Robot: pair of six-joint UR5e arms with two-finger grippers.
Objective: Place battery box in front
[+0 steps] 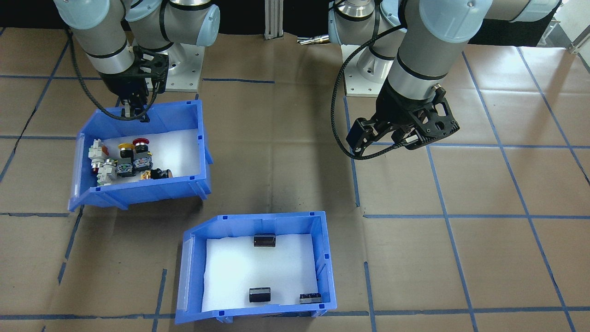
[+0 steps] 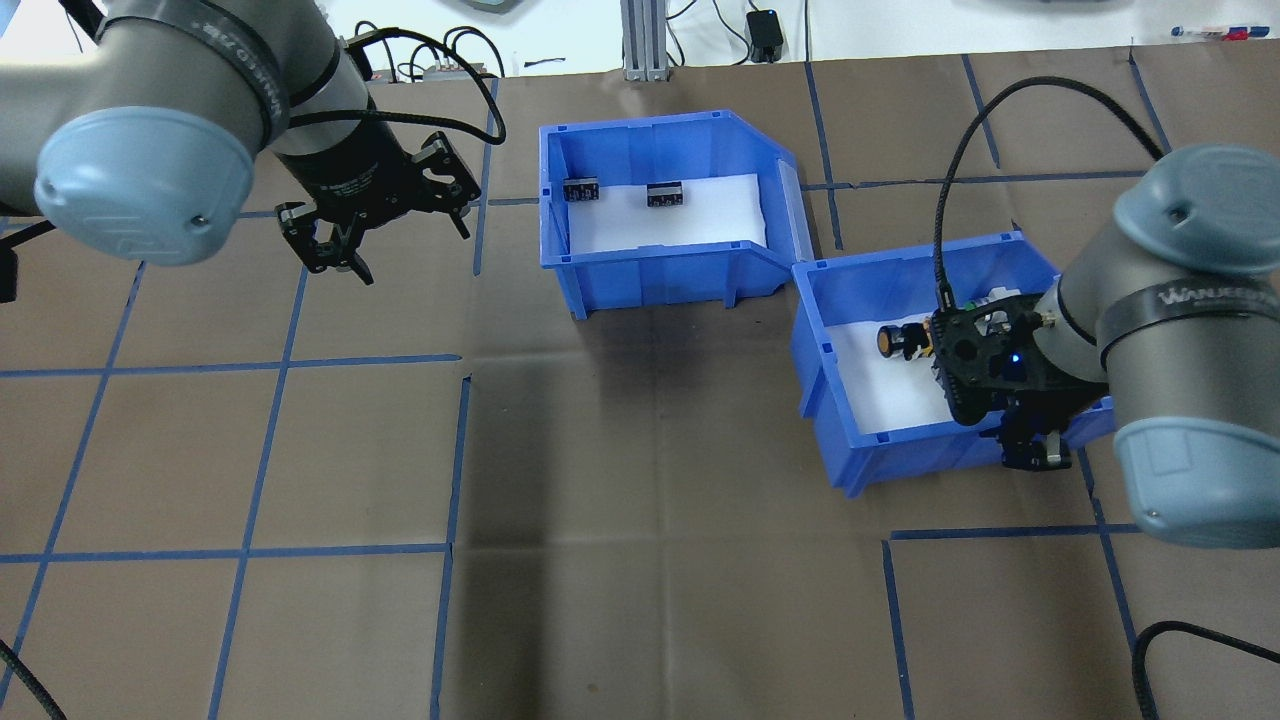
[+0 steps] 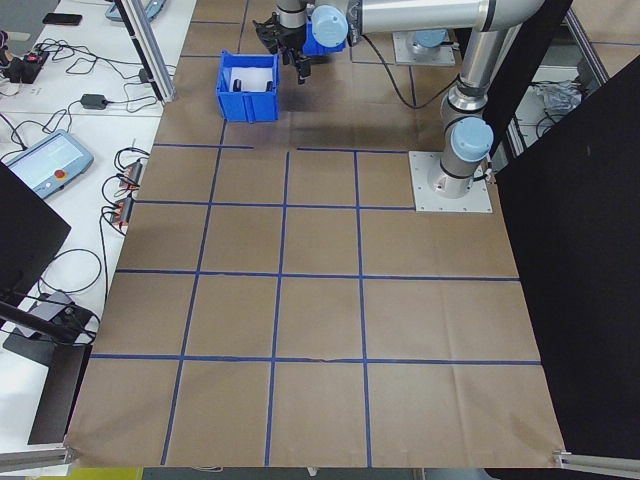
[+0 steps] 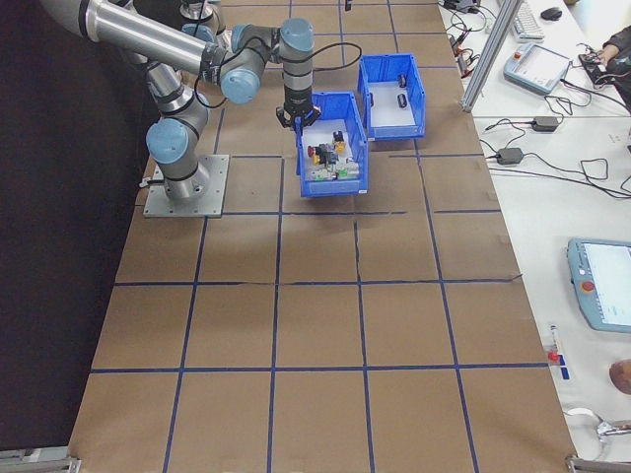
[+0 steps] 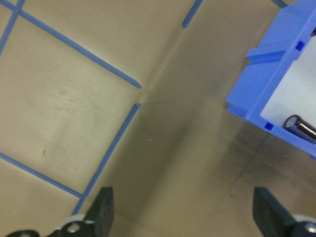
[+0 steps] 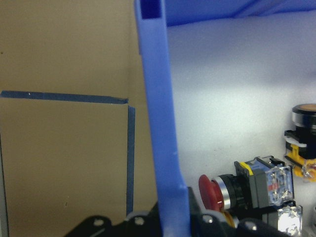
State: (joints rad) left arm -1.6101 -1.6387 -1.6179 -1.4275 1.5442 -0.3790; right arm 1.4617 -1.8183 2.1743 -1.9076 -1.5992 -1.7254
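While the battery box (image 1: 258, 267) sat on the brown paper-covered counter (image 1: 461, 258) at the edge farthest from the robot, its white foam liner (image 1: 230, 272) carried three small black batteries (image 1: 264, 240), two along one wall and one opposite. Its sloped cut-away side pointed toward the robot's right, and its corner stood just beside a corner of the second blue bin (image 1: 152, 189), which held red, yellow and white push-button switches (image 1: 126, 159). The right hand (image 1: 129, 110) pinched the rear wall of that switch bin, the wrist view showing the blue wall clamped between its fingers. The left hand (image 2: 340, 250) hung above bare paper, apart from the battery box, with its fingers spread wide and empty.
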